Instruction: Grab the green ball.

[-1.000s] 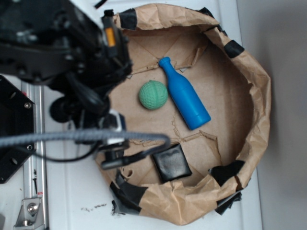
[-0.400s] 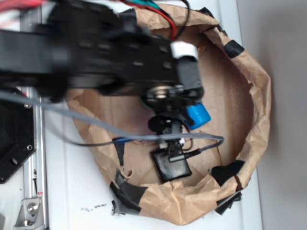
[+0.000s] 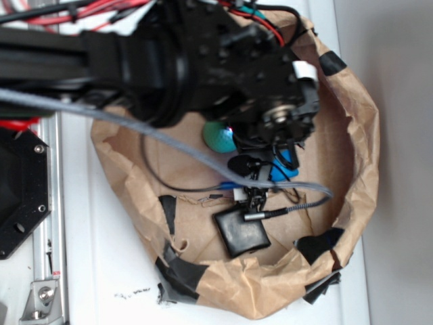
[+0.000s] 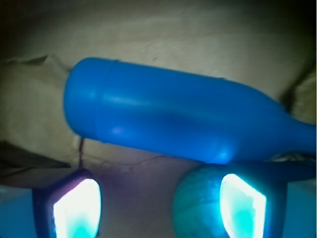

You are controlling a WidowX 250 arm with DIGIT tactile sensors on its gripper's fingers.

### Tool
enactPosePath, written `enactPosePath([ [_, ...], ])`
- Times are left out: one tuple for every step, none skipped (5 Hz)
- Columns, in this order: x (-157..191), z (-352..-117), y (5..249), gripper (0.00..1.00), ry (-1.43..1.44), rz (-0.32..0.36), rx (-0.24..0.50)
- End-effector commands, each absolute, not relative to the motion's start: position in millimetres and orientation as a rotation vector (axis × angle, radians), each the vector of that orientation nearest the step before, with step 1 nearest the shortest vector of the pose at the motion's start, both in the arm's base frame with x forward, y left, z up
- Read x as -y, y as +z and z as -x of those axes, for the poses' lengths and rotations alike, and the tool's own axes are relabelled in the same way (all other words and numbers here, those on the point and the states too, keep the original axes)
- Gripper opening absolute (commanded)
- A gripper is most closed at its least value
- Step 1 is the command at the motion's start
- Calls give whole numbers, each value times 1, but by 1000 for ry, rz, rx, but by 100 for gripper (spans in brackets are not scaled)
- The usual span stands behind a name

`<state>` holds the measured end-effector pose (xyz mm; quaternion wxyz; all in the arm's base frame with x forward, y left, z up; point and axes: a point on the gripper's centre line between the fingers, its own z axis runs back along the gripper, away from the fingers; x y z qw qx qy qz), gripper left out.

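The green ball [image 3: 217,137] lies on the floor of the brown paper bin, only its left part showing from under my black arm [image 3: 223,61]. In the wrist view the ball [image 4: 198,208] sits low at the right, just inside the glowing right finger pad [image 4: 241,203] and partly hidden by it. My gripper [image 4: 158,206] is open, with bare paper between the ball and the left finger pad [image 4: 77,206]. The blue bottle [image 4: 178,121] lies on its side just beyond the fingers. In the exterior view only its base end [image 3: 284,167] shows.
The crumpled paper wall [image 3: 362,135] rings the bin, patched with black tape [image 3: 318,245]. A black square pad [image 3: 241,231] lies at the front of the floor. A grey cable [image 3: 298,203] loops above it. A metal rail [image 3: 51,203] runs along the left.
My arm has swung from the left edge into the bin and on to the right, now covering most of the bottle. The ball's left side shows again.
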<state>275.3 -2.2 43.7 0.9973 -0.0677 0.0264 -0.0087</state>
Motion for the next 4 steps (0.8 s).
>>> enactPosePath([
  [-7,-261,83,100,-92,112,-74],
  [-8,-255,115,100,-100,76,29],
  [-11,-252,112,100,-78,-7,74],
  [-35,-239,100,100,-43,-84,90],
])
